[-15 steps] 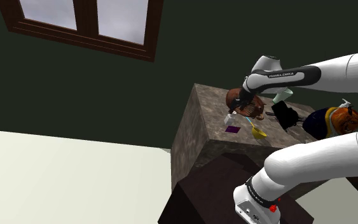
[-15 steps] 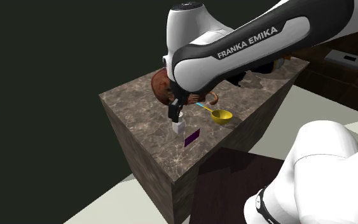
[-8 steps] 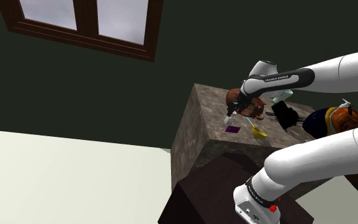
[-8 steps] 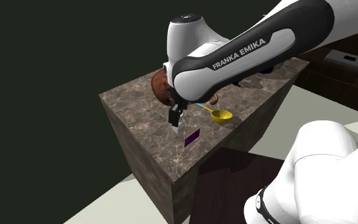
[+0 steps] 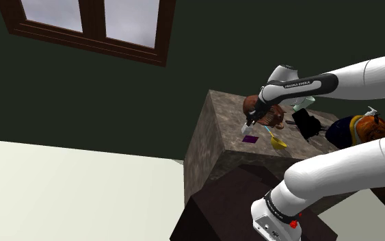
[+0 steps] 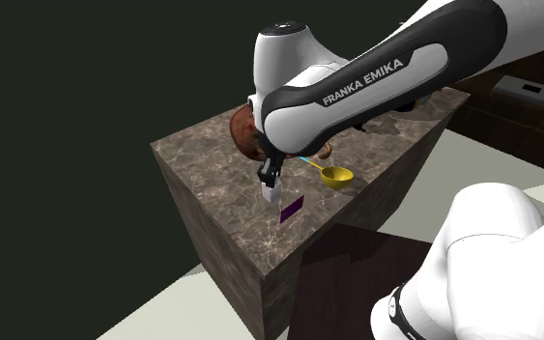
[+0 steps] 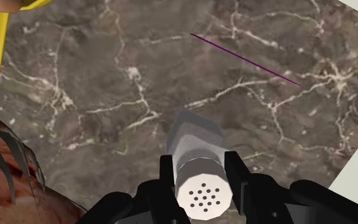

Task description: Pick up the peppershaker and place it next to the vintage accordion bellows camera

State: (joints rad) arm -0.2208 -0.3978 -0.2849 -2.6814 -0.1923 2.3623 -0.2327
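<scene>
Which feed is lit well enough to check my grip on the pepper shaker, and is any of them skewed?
Wrist view: evenly lit, no glare, the pepper shaker's holed top crisp between the fingers. Shoulder view: dim and rolled, so the table slants with the whole frame, and the pepper shaker is a pale speck. Second exterior view: dark background, with the bright arm looming over the table.

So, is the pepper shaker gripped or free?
Gripped: the gripper clasps the pepper shaker between its fingers in the wrist view. Whether it is lifted off the tabletop, I cannot tell.
</scene>
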